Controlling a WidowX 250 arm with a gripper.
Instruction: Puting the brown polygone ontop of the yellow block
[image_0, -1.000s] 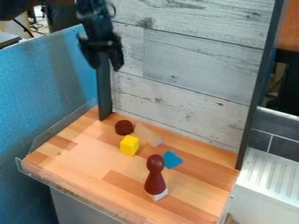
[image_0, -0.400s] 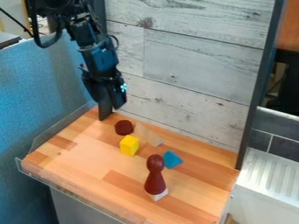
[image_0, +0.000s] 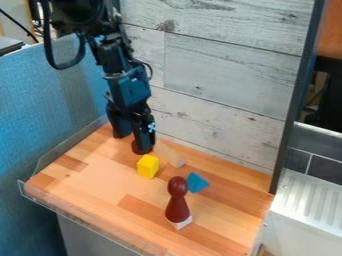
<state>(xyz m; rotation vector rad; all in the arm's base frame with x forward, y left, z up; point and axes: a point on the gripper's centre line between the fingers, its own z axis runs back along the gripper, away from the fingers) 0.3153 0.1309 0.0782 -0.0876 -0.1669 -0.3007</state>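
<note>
Weathered whitish planks (image_0: 220, 75) rise behind a wooden bench (image_0: 87, 175). Near its back left corner, left of the frame's centre, sits the brown polygon (image_0: 136, 149), partly hidden by the tool (image_0: 131, 140), which hangs down from the upper left. Its two fingers stand apart with nothing gripped between them; one is in front of the brown piece, though whether they touch can't be told. Just beside that piece, lower and slightly right, is the yellow block (image_0: 148, 166), with a pale wooden piece (image_0: 169, 154) lying up and to its right. Farther right is a blue piece (image_0: 196, 182). Below centre, a dark red skittle-shaped figure (image_0: 178, 205) stands by a white block (image_0: 182, 223). Blue partition (image_0: 47, 105) fills the left; a white ribbed panel (image_0: 310, 200) sits lower right.
</note>
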